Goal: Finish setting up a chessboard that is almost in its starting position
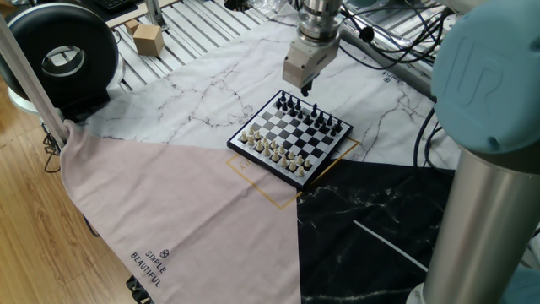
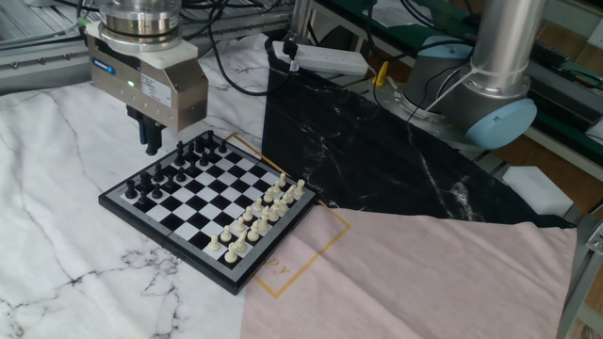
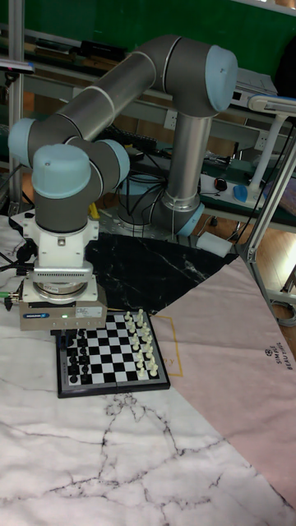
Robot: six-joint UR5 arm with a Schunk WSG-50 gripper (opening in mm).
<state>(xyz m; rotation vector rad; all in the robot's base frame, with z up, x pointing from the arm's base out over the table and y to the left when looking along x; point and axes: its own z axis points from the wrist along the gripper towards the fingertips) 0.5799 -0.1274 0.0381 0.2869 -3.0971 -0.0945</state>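
The chessboard (image 1: 297,133) lies on the white marble cloth, with black pieces (image 1: 312,114) along its far side and cream pieces (image 1: 272,148) along its near side. Its middle squares (image 2: 203,193) are bare. My gripper (image 1: 305,84) hangs above the board's black-piece edge, apart from the pieces. In the other fixed view its dark fingertips (image 2: 151,146) sit close together just over the outer black row (image 2: 174,165). No gap or held piece shows between them. In the tall fixed view the fingers show below the gripper body (image 3: 62,312) at the chessboard's left edge.
The arm's thick grey column (image 1: 494,169) stands at the right, and its base (image 2: 490,104) is behind the black marble cloth (image 2: 377,151). A pink cloth (image 1: 186,203) covers the near table. A round black device (image 1: 59,55) and a small cardboard box (image 1: 148,38) sit at the far left.
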